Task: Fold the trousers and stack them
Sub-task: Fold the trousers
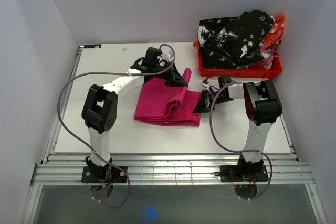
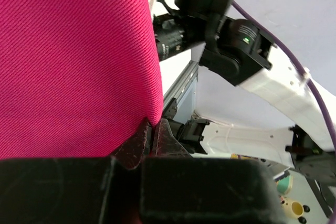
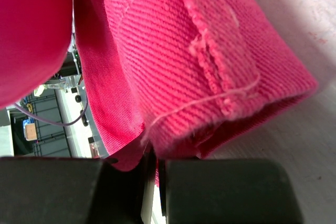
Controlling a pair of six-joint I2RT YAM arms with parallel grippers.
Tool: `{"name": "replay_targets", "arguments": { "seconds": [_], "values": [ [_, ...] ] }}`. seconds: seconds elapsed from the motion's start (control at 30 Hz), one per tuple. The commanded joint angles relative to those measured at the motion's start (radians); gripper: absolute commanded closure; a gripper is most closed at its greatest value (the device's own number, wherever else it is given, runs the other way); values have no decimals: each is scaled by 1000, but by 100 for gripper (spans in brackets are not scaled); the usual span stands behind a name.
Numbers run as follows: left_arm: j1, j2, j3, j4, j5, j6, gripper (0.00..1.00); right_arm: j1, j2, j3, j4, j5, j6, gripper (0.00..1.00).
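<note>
The magenta-pink trousers (image 1: 167, 103) lie folded in a thick bundle at the middle of the table. My left gripper (image 1: 176, 78) is shut on the far right corner of the trousers and holds it high; in the left wrist view the cloth (image 2: 73, 61) hangs from the closed jaws at my left gripper (image 2: 151, 129). My right gripper (image 1: 202, 106) is shut on the near right edge of the trousers, low over the table. In the right wrist view the folded hem (image 3: 210, 61) fills the frame, pinched at my right gripper (image 3: 152, 156).
A red plastic crate (image 1: 239, 69) stands at the back right, heaped with black-and-white flowered clothes (image 1: 236, 35) and orange cloth. The white table (image 1: 94, 77) has a metal rail along the near edge. Purple cables loop from both arms.
</note>
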Motion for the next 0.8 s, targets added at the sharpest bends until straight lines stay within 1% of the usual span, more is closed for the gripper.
{"name": "replay_targets", "arguments": {
  "seconds": [0.0,0.03,0.23,0.43,0.5,0.63,0.7,0.77],
  "values": [
    [-33,-8,-4,70,-49,-65,100,3,-7,9,-5,73,-33,92],
    [-36,-3,-11,104,-43,-75,100,3,-8,5,-5,73,-32,92],
    [-86,11,-35,154,-55,-123,100,-3,-24,-14,14,67,-23,92],
    [-123,48,-62,200,-122,-173,100,-6,-42,-18,22,59,-10,92],
    [-125,88,-58,197,-138,-187,100,-8,-54,-17,19,61,-6,92],
    [-125,146,-42,191,-170,-183,100,-19,-149,-4,-93,84,-58,91],
    [-123,160,-48,200,-181,-178,100,-45,-185,-4,-130,76,-67,87],
    [-123,167,-51,197,-188,-174,100,-85,-220,-1,-193,67,-92,87]
  ]
}}
